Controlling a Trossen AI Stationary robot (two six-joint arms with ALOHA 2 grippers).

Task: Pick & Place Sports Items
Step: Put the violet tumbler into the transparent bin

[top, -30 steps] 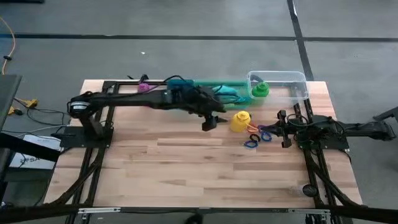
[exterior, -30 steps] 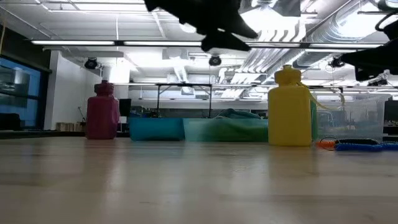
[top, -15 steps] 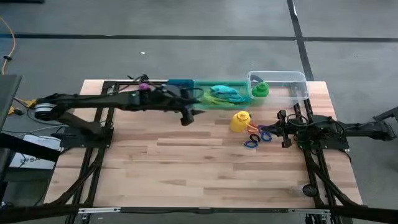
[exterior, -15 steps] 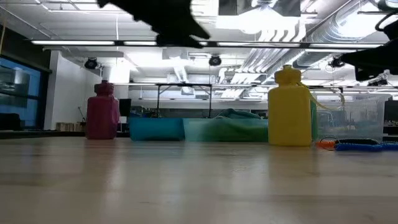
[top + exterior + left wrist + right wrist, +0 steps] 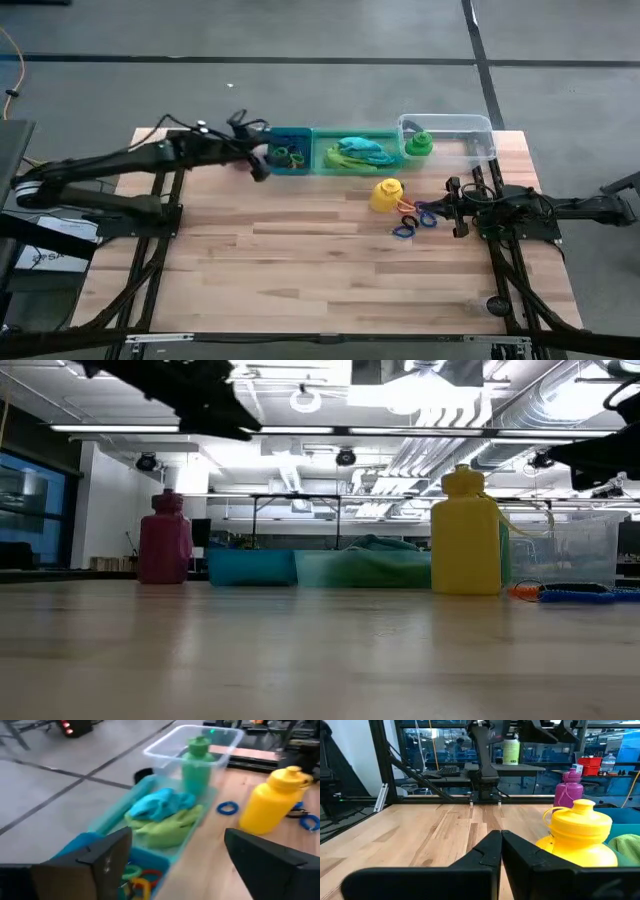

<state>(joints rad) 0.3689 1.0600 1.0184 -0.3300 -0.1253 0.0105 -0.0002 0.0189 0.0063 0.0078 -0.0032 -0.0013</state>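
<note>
Left gripper point(image 5: 259, 168), open and empty, hovers by the blue plastic bin point(image 5: 290, 152); I'd guess the purple plastic bottle point(image 5: 165, 538) needs grabbing next. Right gripper point(image 5: 457, 208) sits closed.

Blue bin point(image 5: 290, 155), green bin point(image 5: 352, 162) and clear bin point(image 5: 460, 130) stand touching in a row along the wooden counter's point(image 5: 300, 270) far edge.

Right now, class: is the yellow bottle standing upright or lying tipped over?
Upright. The yellow bottle stands on its base on the table with its cap at the top, outside the bins.
</note>
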